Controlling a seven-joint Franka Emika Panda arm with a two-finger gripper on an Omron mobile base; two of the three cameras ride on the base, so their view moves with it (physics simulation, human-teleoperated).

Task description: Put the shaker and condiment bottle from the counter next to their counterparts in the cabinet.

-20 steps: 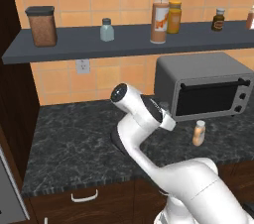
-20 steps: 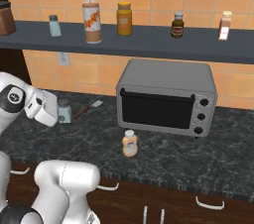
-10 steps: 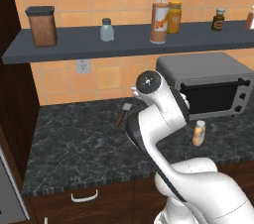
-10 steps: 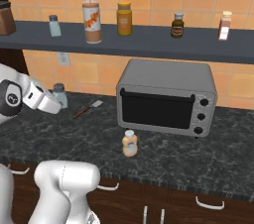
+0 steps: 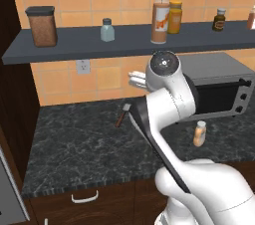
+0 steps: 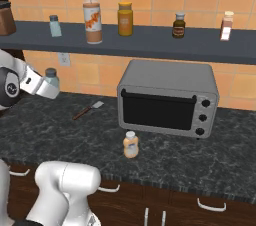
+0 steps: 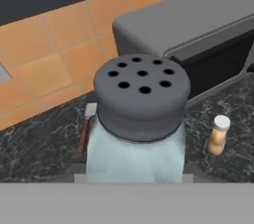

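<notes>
My gripper is shut on the shaker, a pale blue-grey one with a grey cap, held upright in the air above the left part of the counter. In the hand view this shaker looms close, its holed cap facing the camera. In the left base view the hand sits partly behind the arm. The peach-orange condiment bottle stands on the counter in front of the toaster oven. On the cabinet shelf stand the matching shaker and the mustard-yellow bottle.
A grey toaster oven stands at the back right of the counter, and a spatula lies left of it. The shelf also carries a brown canister, a tall pourer bottle, a dark jar and a small bottle.
The arm has lifted the shaker up off the counter, and it now hangs higher, closer to the shelf. The condiment bottle and the shelf items have not moved.
</notes>
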